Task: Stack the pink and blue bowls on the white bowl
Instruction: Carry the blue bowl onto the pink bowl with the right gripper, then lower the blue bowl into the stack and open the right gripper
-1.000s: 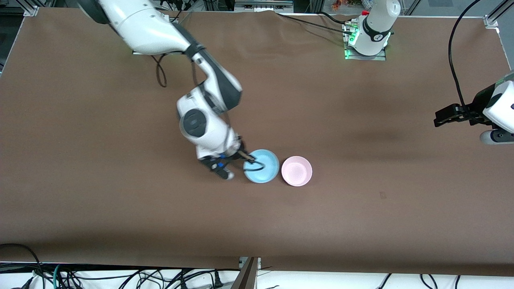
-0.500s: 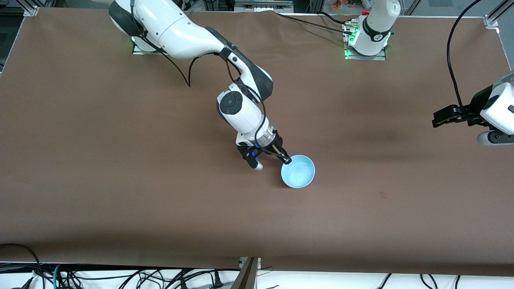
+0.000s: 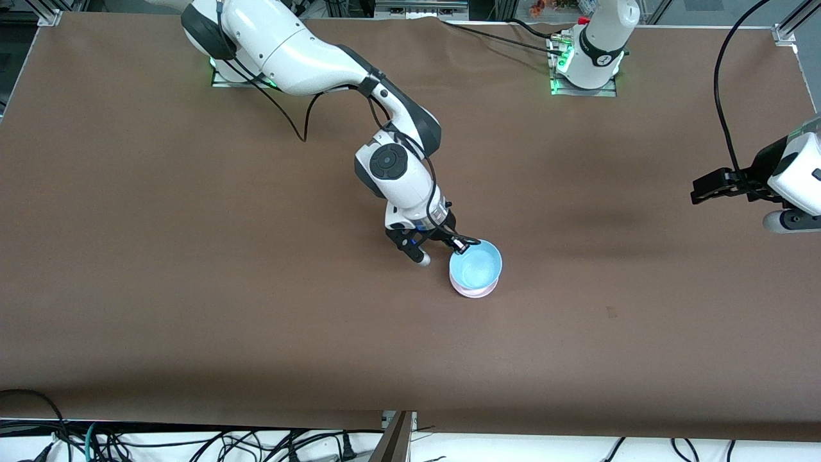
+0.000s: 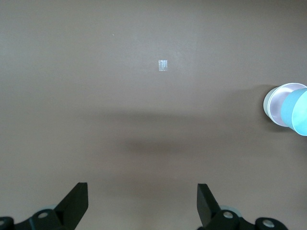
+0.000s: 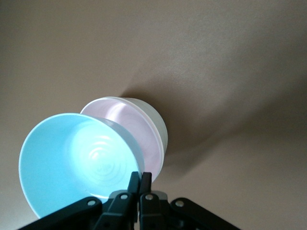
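Observation:
My right gripper (image 3: 459,244) is shut on the rim of the light blue bowl (image 3: 477,265) and holds it tilted just over the pale pink bowl (image 3: 473,292) at mid-table. In the right wrist view the fingertips (image 5: 140,179) pinch the blue bowl's (image 5: 76,158) rim. There the pink bowl (image 5: 122,115) shows a whitish outer wall (image 5: 156,125), which seems to be the white bowl under it; I cannot tell for sure. My left gripper (image 3: 700,191) is open and empty (image 4: 142,201), waiting high at the left arm's end. The two bowls (image 4: 278,103) show far off in its view.
The brown table cover (image 3: 192,289) lies bare around the bowls. A small pale tape mark (image 4: 163,64) is on the table under the left arm. Cables hang along the table's edge nearest the front camera (image 3: 192,443).
My right gripper carried the blue bowl from beside the pink bowl toward the left arm's end, to over the pink bowl. Now the pink rim shows under it. The left arm has not moved.

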